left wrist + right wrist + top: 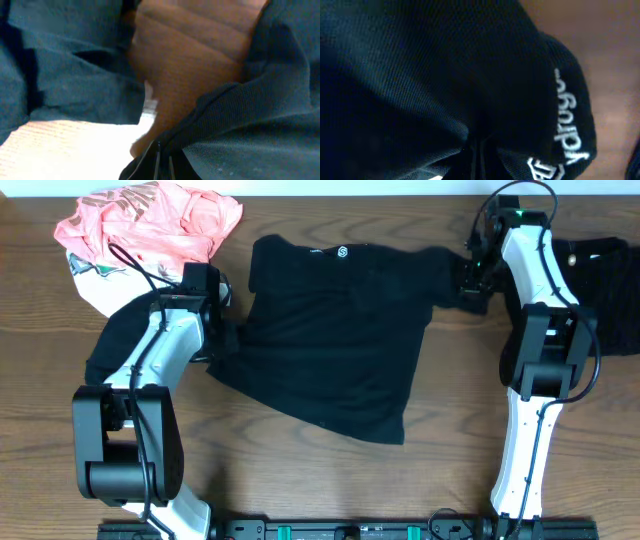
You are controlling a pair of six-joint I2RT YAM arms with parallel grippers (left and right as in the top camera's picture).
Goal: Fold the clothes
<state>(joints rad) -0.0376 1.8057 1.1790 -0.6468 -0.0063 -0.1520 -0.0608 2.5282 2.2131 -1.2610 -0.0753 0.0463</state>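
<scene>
Now, black T-shirt point(335, 330): spread on the middle of the surface, collar towards 12 o'clock, hem towards 6 o'clock and skewed a little, one sleeve stretched out towards 3 o'clock.
White logo point(342, 252): small mark just below the collar, at the shirt's 12 o'clock edge.
Surface point(300, 480): brown wood grain, bare along 6 o'clock below the hem.
Left end effector point(222, 332): at the shirt's 9 o'clock edge, by the hem corner. In the left wrist view its fingers are pressed together point(162, 162) with folds of black cloth gathered into them, so it is pinching the black T-shirt; bare wood shows beyond the cloth.
Right end effector point(470, 285): at the tip of the sleeve on the shirt's 3 o'clock side. In the right wrist view it is closed point(479, 155) on dark knit cloth that puckers towards the fingertips, pinching the black T-shirt.
White lettering point(567, 120): printed along the sleeve edge, only partly readable.
Pink garment point(150, 220): crumpled heap at the surface's 10 o'clock corner, apart from the shirt.
White printed garment point(95, 275): under the pink heap at its 7 o'clock side.
Dark garment point(108, 348): lies at 9 o'clock, partly under the left arm.
Black clothing point(605, 290): bunched at the 3 o'clock edge, beyond the right arm.
</scene>
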